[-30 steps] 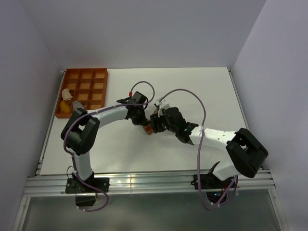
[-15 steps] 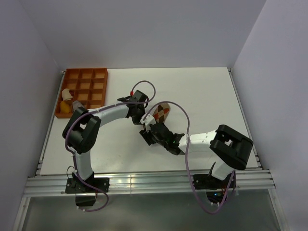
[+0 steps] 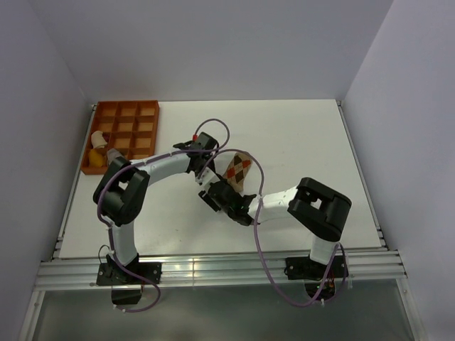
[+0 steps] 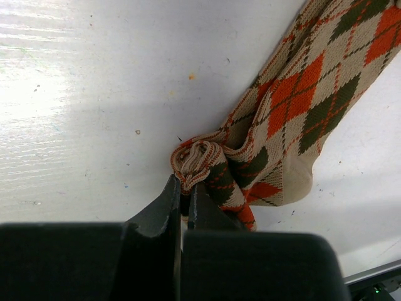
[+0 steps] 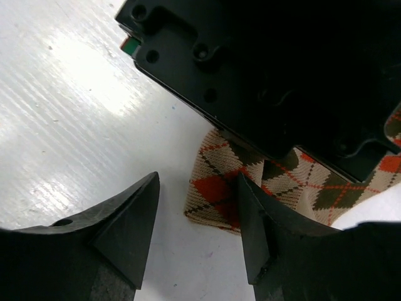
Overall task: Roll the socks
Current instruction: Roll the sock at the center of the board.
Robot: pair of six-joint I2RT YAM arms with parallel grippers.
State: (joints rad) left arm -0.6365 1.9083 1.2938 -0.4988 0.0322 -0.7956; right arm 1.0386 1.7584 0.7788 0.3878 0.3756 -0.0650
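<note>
The left gripper is closed tight, pinching the bunched edge of the sock, which trails ahead and to its right across the table. The right gripper stands wide open and holds nothing. The sock's corner lies just ahead, between its fingers.

The left arm and right arm have white links, bulky black joints and looping purple cables. The fingers are black wedges, and a black housing shows recessed screw holes.
</note>
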